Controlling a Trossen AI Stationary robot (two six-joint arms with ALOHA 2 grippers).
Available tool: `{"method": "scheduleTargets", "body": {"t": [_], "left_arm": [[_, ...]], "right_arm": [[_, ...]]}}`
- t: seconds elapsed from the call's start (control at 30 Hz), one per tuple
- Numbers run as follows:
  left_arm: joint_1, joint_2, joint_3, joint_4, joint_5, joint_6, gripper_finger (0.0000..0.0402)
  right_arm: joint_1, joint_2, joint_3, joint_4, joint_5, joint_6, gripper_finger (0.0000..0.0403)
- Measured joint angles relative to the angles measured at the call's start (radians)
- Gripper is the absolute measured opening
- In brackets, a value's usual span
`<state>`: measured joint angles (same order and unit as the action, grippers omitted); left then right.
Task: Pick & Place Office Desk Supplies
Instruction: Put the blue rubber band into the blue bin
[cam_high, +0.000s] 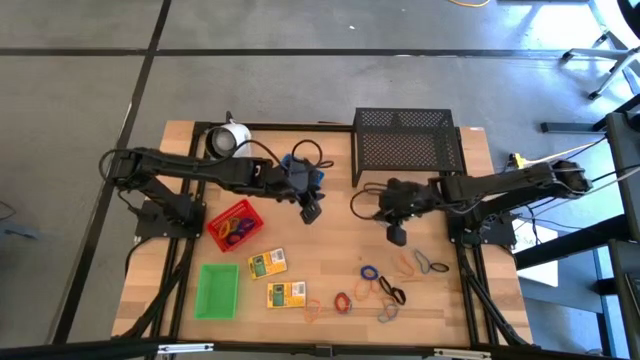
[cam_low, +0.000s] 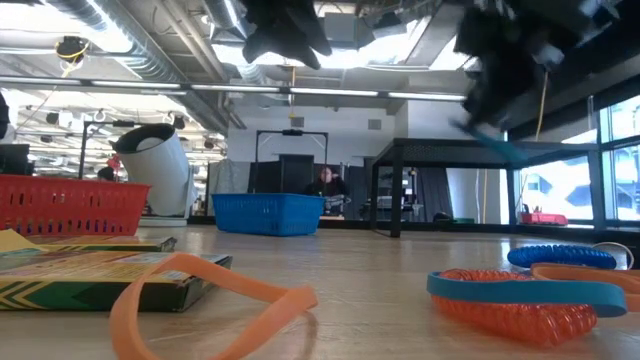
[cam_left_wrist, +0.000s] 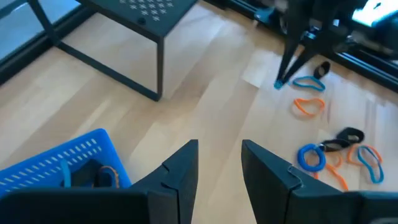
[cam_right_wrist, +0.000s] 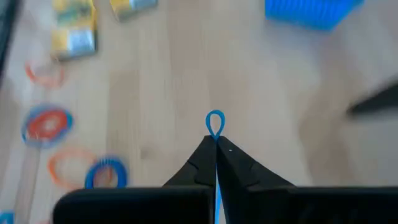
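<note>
Above the middle of the tabletop (cam_high: 330, 262), the right gripper (cam_right_wrist: 216, 142) hangs with its fingers pressed together, pinching a thin blue loop (cam_right_wrist: 214, 123) off the wood. Toward the right front corner lie the scattered coloured loops (cam_high: 385, 288). The left gripper (cam_left_wrist: 219, 163) is spread with nothing between its fingers, hovering beside the blue tray (cam_high: 303, 170) near the back edge. Along the left side sit the red tray (cam_high: 234, 225) holding loops, the green tray (cam_high: 217, 289), and two yellow-green boxes (cam_high: 267, 263).
</note>
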<state>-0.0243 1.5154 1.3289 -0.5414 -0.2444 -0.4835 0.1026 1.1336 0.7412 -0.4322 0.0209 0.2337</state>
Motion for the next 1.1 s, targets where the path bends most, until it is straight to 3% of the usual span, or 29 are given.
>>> {"method": "scheduleTargets", "body": {"t": [0.27, 0.43, 0.73, 1.1], "left_arm": [[-0.021, 0.0, 0.0, 0.01, 0.01, 0.0, 0.0132], [-0.021, 0.0, 0.0, 0.08, 0.01, 0.001, 0.0157], [-0.022, 0.0, 0.0, 0.372, 0.038, 0.216, 0.0191], [-0.024, 0.001, 0.0, 0.575, 0.037, 0.352, 0.0194]], "right_arm": [[-0.051, 0.0, 0.175, 0.092, 0.032, -0.187, 0.0002], [-0.066, -0.001, 0.261, 0.153, -0.005, -0.224, 0.0002], [-0.067, 0.006, 0.276, 0.288, -0.047, -0.296, 0.0002], [-0.067, 0.01, 0.276, 0.452, -0.063, -0.344, 0.0007]]}}
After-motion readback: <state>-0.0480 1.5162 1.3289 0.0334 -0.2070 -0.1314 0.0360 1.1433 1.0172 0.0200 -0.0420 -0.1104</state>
